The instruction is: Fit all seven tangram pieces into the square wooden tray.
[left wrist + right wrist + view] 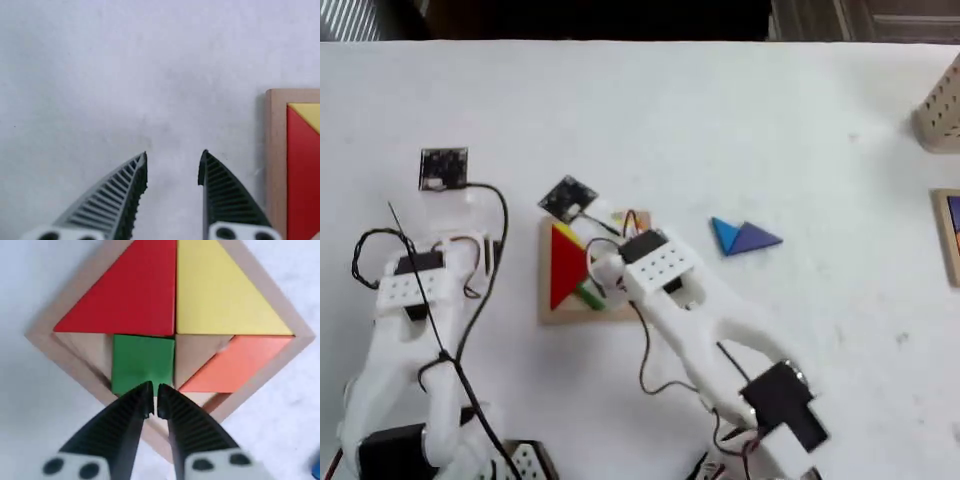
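Observation:
The square wooden tray [40, 336] holds a red triangle [127, 295], a yellow triangle [220, 295], a green square [142, 362] and an orange piece [235, 367]; bare wood shows on either side of the green square. My right gripper [153, 395] hangs shut just above the green square's near edge, with nothing between its fingers. My left gripper [175, 160] is open over bare table, beside the tray's rim [275, 150]. In the high view a blue triangle [725, 233] and a purple triangle [757, 238] lie touching each other, to the right of the tray [560, 312].
The right arm [665, 270] reaches over the tray's right half and the left arm [415, 290] stands to the tray's left. A perforated wooden block [940, 110] and a second wooden frame [948, 235] sit at the table's right edge.

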